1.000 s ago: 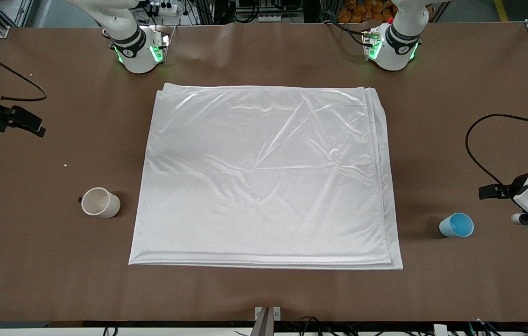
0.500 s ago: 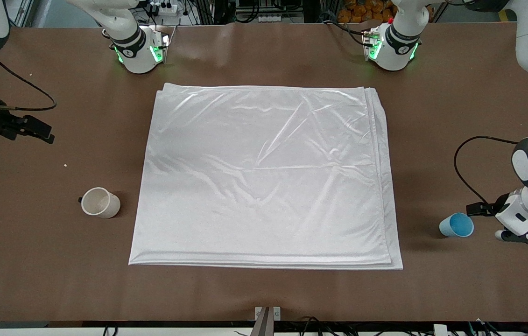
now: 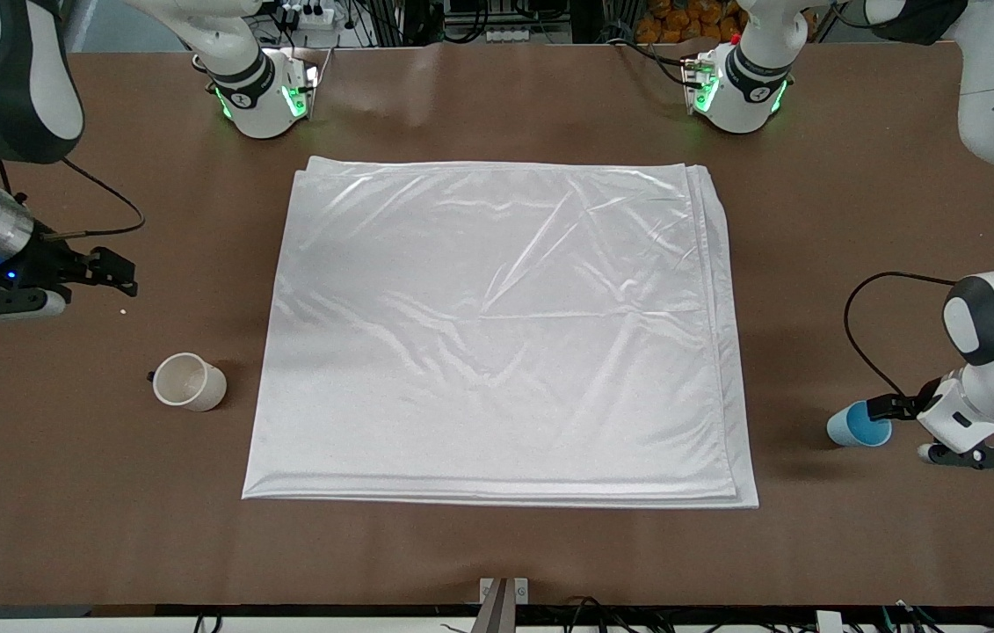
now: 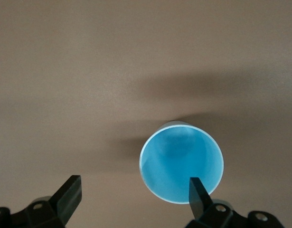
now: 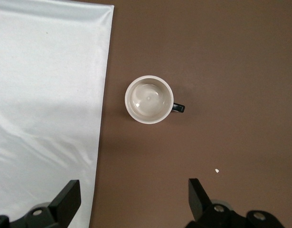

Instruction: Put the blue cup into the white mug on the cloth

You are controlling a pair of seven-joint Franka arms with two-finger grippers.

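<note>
The left hand (image 4: 134, 190), fingers spread wide and empty, hangs low just beside the small light-blue tapered cup (image 3: 855, 425), which stands on the brown tabletop (image 3: 857, 220) off the shiny white cloth (image 3: 497, 325). The right hand (image 5: 131, 197), also spread and empty, hovers over the tabletop near the cream mug with a dark handle (image 5: 149, 99), which sits just beside the cloth's edge.

- Brown counter (image 3: 497, 554) fills the frame.
- White cloth (image 3: 497, 334) lies flat at centre.
- White mug (image 3: 189, 382) stands on the counter, lower left.
- Blue cup (image 3: 852, 426) stands lower right.
</note>
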